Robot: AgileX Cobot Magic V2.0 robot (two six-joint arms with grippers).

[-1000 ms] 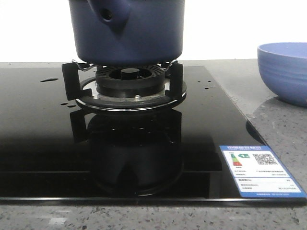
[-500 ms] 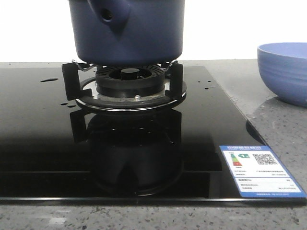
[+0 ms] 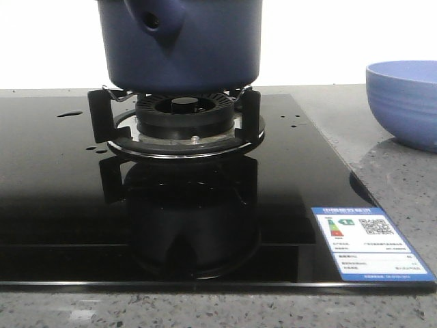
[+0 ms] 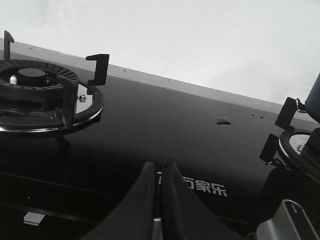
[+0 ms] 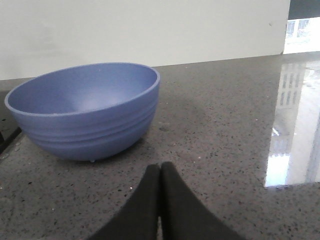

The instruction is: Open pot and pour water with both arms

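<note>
Pot (image 3: 181, 44) sits on burner (image 3: 183, 113), bowl (image 3: 404, 102) right, looks dry. My 2 grippers, left (image 4: 159, 182) and right (image 5: 160, 187), pressed together, empty. Lid out of frame; stage unclear.

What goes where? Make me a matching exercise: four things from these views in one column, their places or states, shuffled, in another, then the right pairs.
1. pot
2. bowl
3. left gripper
4. label

A. shut, above the black glass
B. stuck on the hob's near right corner
C. on the burner's supports
D. on the speckled counter, empty

Pairs: 1-C, 2-D, 3-A, 4-B
</note>
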